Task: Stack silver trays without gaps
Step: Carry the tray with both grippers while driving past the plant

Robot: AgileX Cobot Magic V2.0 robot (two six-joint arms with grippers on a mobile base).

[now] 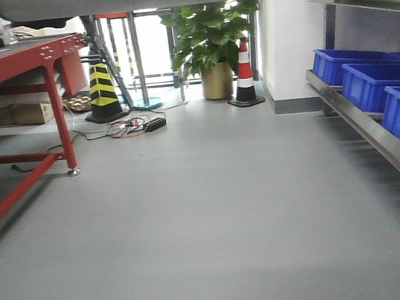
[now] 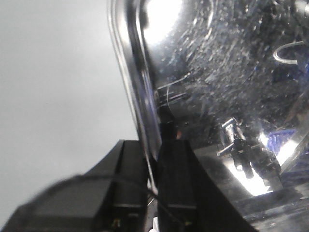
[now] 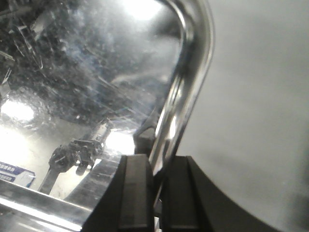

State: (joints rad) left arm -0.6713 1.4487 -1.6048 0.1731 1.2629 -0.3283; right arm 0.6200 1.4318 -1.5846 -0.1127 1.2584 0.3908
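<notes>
Apparently mid-carry: left gripper [image 2: 153, 169] and right gripper [image 3: 157, 186] each pinch a rim of the silver tray [image 2: 217, 72]; next, it likely needs level lowering.

The grey floor [image 1: 213, 212] spreads below and ahead of both grippers. Far ahead on the left gripper's [image 2: 155, 150] side, a yellow-black cone [image 1: 103, 92], loose cables [image 1: 135, 125] and the red table's leg [image 1: 61, 121] stand on it. Towards the right gripper's [image 3: 155, 164] side stand a potted plant [image 1: 213, 49] and a red-white cone [image 1: 244, 75].
</notes>
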